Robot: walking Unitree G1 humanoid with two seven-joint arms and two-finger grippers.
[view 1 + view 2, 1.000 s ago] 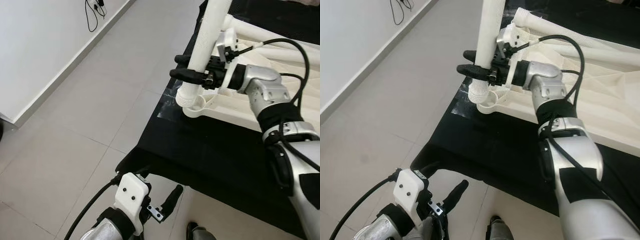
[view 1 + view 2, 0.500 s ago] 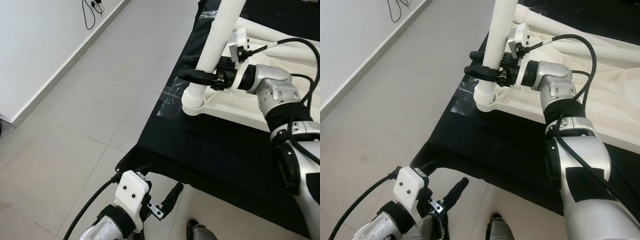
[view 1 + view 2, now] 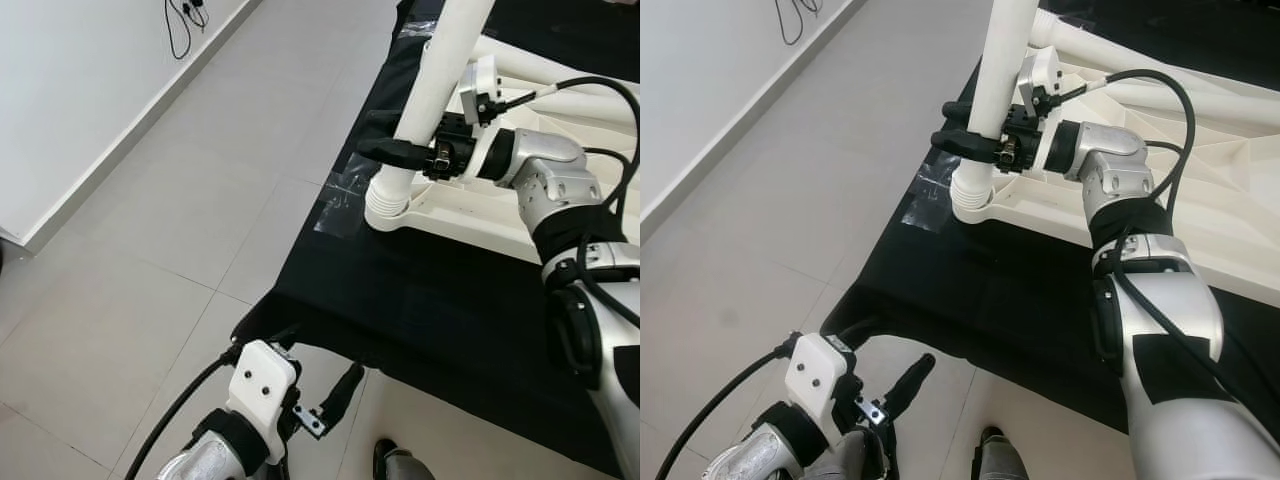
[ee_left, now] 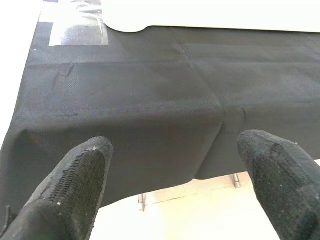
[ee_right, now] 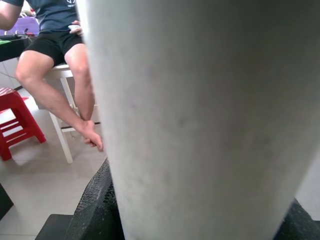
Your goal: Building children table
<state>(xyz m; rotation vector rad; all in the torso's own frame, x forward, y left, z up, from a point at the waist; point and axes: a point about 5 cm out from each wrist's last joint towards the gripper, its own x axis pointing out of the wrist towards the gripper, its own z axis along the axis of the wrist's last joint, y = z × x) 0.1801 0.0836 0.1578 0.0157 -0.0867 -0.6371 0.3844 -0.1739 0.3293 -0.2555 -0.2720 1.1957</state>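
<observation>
A white round table leg (image 3: 435, 75) stands a little tilted, its ribbed lower end in the corner socket (image 3: 385, 212) of the white tabletop (image 3: 480, 215), which lies upside down on a black cloth (image 3: 420, 300). My right gripper (image 3: 372, 134) is shut on the leg just above the socket, one black finger on each side; the leg (image 5: 200, 115) is close up in the right wrist view. My left gripper (image 4: 175, 185) hangs open and holds nothing, low in front of the cloth's near edge; one of its fingers (image 3: 340, 392) is seen from above.
More white legs (image 3: 560, 70) lie across the tabletop at the back. A tape patch (image 3: 340, 190) lies at the cloth's left edge. Tiled floor (image 3: 150, 230) stretches left to a wall with a dangling cable (image 3: 185, 25). A person (image 5: 55, 55) sits on a stool beside a red stool (image 5: 15, 120).
The leg leans slightly more to the right at its top, and my right wrist has turned with it. The left arm has barely moved.
</observation>
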